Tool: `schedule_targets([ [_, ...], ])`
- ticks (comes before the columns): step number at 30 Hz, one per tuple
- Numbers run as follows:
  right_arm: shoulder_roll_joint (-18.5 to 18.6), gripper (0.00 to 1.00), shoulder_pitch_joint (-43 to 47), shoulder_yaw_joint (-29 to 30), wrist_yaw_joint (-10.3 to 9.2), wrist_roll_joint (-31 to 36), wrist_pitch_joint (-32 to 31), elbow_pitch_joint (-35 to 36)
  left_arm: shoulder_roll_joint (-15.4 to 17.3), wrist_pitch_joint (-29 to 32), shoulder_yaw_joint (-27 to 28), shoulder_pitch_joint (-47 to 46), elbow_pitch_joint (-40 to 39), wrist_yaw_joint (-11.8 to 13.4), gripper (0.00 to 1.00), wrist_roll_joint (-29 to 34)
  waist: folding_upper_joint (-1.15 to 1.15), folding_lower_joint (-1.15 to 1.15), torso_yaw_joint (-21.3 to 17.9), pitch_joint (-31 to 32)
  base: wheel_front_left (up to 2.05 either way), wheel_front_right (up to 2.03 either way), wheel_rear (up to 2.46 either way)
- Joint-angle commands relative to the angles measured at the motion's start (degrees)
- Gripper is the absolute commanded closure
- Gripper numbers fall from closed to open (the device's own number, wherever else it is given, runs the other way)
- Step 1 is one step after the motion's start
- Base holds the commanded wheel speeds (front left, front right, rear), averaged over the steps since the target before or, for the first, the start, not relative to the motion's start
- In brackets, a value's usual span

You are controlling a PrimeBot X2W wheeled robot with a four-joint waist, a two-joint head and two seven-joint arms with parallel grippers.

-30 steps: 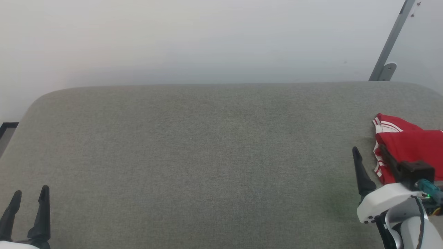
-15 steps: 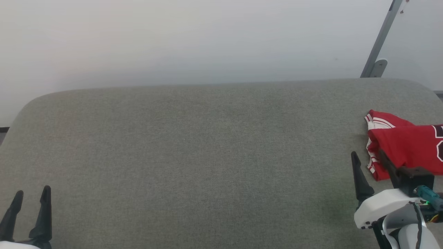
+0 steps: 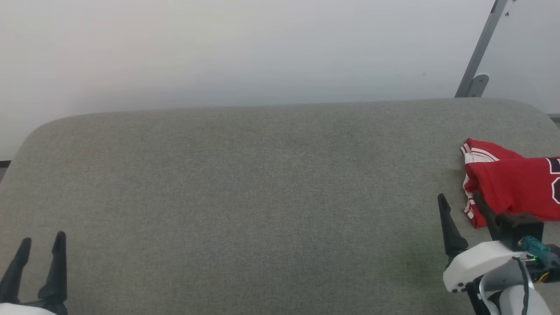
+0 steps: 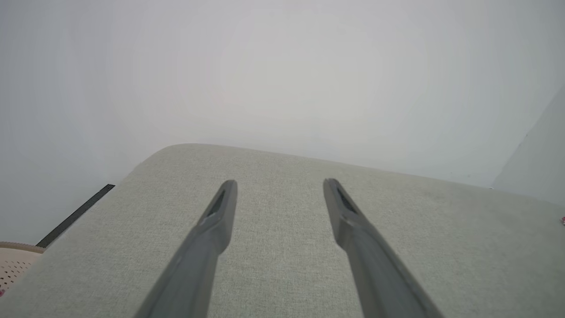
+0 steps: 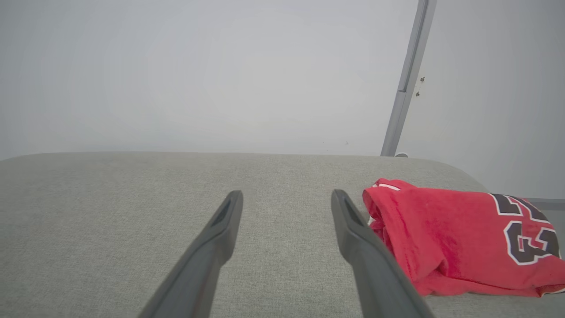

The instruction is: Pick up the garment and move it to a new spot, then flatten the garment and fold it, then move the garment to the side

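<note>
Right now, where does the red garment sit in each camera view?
Head view: the garment at the right edge, mid-height.
Right wrist view: the garment at lower right.
Left wrist view: a reddish speck at the right edge, too small to tell.
Shared landmark: the grey table top.

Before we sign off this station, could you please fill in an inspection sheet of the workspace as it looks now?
Surface: grey fabric-covered top, flat, no stains seen.
Job's things: red garment lies folded at the surface's right end, dark lettering showing, not held.
Clutter: nothing seen.
Grippers: left gripper open over the near left corner, holding nothing; right gripper open, one finger beside the garment's edge, contact cannot be told.
Cables: cable with a teal plug at the right wrist.
Surroundings: pale wall; grey metal bar at the far right; beige perforated basket beside the left end.
</note>
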State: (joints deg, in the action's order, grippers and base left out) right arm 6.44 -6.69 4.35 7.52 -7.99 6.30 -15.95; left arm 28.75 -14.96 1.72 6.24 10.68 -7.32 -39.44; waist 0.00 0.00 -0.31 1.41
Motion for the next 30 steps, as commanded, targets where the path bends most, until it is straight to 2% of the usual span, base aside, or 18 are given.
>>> schedule_targets([
  [1, 0.0, 1.00, 0.0, -0.1, 0.00, 0.0, 0.0, 0.0, 0.0, 0.0, 0.1, 0.0, -0.1, 0.0, 1.00, -0.1, 0.00, 0.00, 0.0, 0.0, 0.00, 0.00, 0.00],
  [5, -0.6, 1.00, 1.5, -0.2, 0.00, -0.2, -0.1, -1.9, -2.5, 0.2, -0.6, 0.5, 1.5, 0.0, 1.00, -0.2, 0.00, 0.00, 0.0, 0.0, 0.00, 0.00, 0.00],
  [30, -1.5, 1.00, 1.0, 0.6, -0.01, -26.5, -4.2, -0.6, -9.7, 6.8, 1.2, -3.8, 2.0, -0.1, 1.00, -16.7, 0.00, 0.00, 0.1, -0.3, 0.00, 0.00, 0.00],
])
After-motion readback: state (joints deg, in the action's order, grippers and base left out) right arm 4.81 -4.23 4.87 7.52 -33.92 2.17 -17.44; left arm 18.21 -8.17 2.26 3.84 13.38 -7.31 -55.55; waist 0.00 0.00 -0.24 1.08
